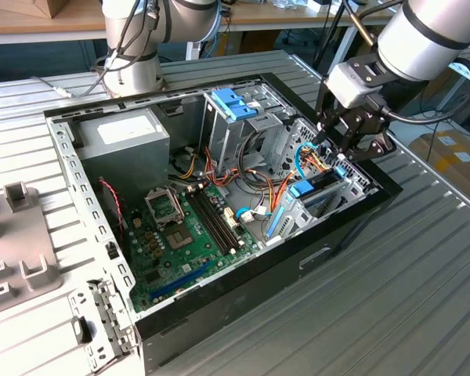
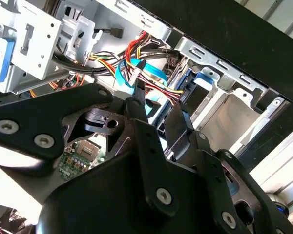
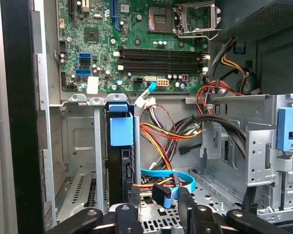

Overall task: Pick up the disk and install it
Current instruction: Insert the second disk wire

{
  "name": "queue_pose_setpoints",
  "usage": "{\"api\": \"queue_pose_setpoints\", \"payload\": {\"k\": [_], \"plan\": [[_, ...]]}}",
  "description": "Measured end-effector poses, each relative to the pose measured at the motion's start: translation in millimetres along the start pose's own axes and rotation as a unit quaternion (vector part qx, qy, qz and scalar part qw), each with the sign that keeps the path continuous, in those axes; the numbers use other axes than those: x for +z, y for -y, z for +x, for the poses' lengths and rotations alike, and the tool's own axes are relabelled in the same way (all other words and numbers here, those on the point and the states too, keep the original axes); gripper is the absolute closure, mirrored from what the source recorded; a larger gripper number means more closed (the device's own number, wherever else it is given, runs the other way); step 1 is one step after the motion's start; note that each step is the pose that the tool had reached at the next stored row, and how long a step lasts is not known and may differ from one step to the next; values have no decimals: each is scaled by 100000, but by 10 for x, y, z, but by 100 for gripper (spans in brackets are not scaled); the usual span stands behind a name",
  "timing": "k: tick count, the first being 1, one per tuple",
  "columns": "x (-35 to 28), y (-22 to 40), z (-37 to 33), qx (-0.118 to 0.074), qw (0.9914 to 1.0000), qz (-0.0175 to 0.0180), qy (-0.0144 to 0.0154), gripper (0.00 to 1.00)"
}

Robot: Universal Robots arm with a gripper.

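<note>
Inside open PC case (image 1: 219, 313): disk (image 3: 121, 161) seated in bay, just beside gripper (image 3: 154, 207), fingers part open, empty.

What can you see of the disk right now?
The disk stands on edge in a slot of the grey metal drive cage, near the case's black front wall. In the first wrist view only its narrow edge shows: a dark body with a blue plastic rail piece capping it. Its label is hidden. Cage walls flank it closely, and coloured wires run beside it. The open gripper is close by; whether it touches the disk is unclear.
</note>
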State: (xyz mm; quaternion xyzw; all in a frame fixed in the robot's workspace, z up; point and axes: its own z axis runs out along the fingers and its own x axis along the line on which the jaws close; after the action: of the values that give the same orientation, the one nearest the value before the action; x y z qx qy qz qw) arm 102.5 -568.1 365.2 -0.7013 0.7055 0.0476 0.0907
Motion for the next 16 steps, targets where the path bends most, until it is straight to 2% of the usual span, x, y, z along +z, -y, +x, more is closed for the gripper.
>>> {"api": "queue_pose_setpoints", "payload": {"k": [5, 6, 7, 8, 10, 16], "plan": [[1, 0, 0, 2, 100000, 0, 1, 58], [0, 0, 0, 2, 100000, 2, -2, 71], [1, 0, 0, 0, 100000, 0, -2, 71], [1, 0, 0, -1, 100000, 0, -1, 77], [1, 0, 0, -1, 100000, 0, 0, 80], [1, 0, 0, 1, 100000, 0, -3, 80]]}}
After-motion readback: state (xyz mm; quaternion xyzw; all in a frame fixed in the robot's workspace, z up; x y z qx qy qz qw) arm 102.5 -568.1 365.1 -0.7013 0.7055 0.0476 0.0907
